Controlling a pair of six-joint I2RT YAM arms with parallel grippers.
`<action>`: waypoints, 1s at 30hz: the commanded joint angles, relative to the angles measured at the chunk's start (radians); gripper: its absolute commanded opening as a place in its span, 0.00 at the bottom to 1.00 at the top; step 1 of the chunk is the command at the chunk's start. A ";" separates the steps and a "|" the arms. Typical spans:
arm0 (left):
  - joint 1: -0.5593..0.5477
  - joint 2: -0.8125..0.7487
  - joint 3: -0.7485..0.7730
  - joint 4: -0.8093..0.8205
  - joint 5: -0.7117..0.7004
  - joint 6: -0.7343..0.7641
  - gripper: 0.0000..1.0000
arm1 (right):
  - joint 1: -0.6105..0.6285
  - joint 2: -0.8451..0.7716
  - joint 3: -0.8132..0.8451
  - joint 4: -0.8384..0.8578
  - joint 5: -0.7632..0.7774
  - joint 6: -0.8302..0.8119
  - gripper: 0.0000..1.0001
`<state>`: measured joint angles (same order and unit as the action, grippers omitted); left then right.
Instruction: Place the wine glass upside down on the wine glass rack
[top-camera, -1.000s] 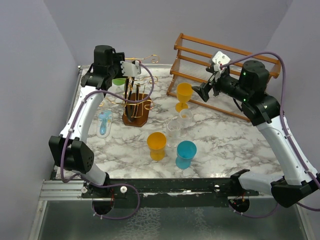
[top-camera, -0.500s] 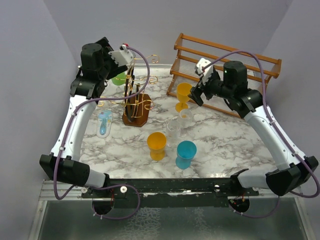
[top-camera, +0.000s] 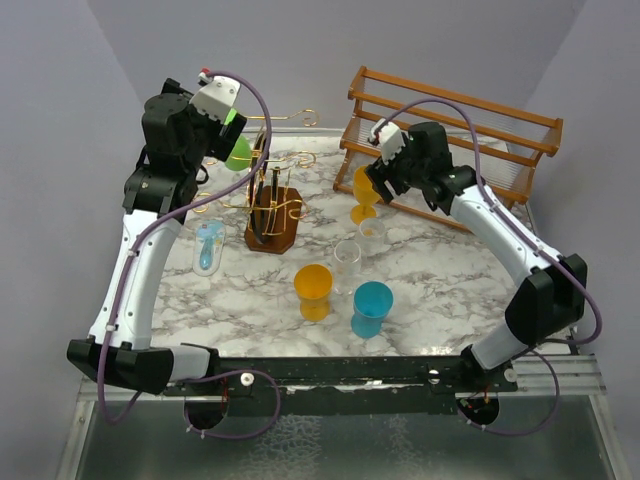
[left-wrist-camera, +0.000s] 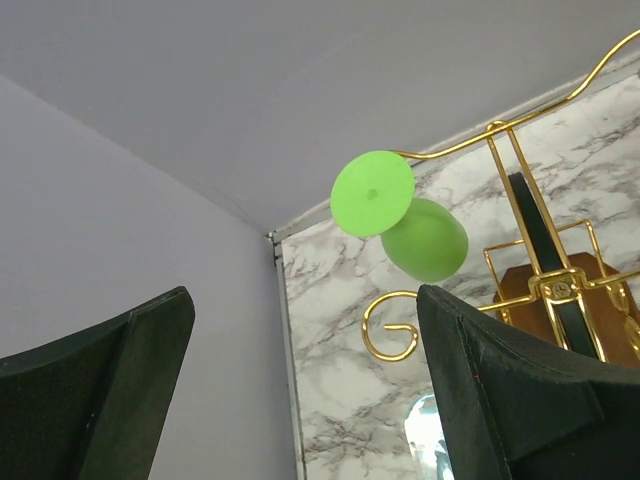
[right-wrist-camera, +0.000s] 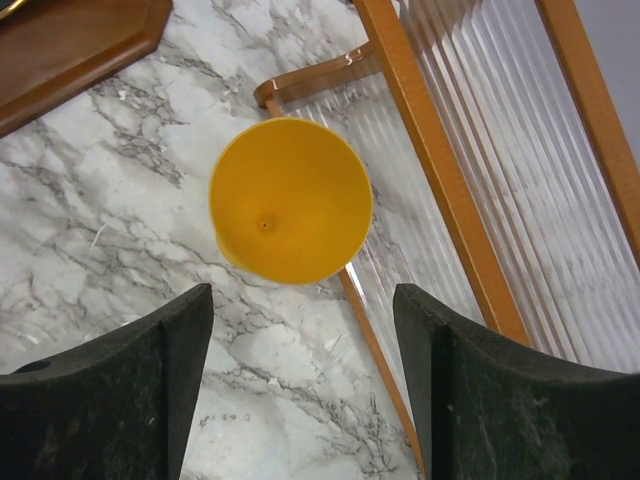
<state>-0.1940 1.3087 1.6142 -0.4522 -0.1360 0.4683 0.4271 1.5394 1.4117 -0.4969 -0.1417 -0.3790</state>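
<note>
2 claws of yours stand wide and empty: left claw (left-wrist-camera: 305, 330) near the green wine glass (left-wrist-camera: 400, 215) hanging upside down on the gold wire rack (top-camera: 273, 235), right claw (right-wrist-camera: 300, 300) above a yellow glass (right-wrist-camera: 290, 200).

Wine glass rack (left-wrist-camera: 555, 290) — cut off at the left-wrist view's right edge.

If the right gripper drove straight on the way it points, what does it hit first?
Probably the yellow wine glass, upright on the marble table: its open bowl lies nearly centred ahead of the right gripper, whose jaws are open. Depth unclear.
</note>
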 joint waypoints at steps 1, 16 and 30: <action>-0.003 -0.040 -0.041 -0.027 0.074 -0.095 0.96 | 0.001 0.091 0.091 0.059 0.064 0.040 0.70; -0.004 -0.048 -0.057 -0.027 0.102 -0.099 0.96 | 0.001 0.265 0.192 0.028 0.142 0.052 0.43; -0.003 -0.039 -0.063 -0.022 0.111 -0.091 0.96 | -0.001 0.274 0.148 0.042 0.174 0.052 0.37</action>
<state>-0.1940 1.2797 1.5551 -0.4889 -0.0513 0.3798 0.4271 1.7996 1.5703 -0.4854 -0.0036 -0.3367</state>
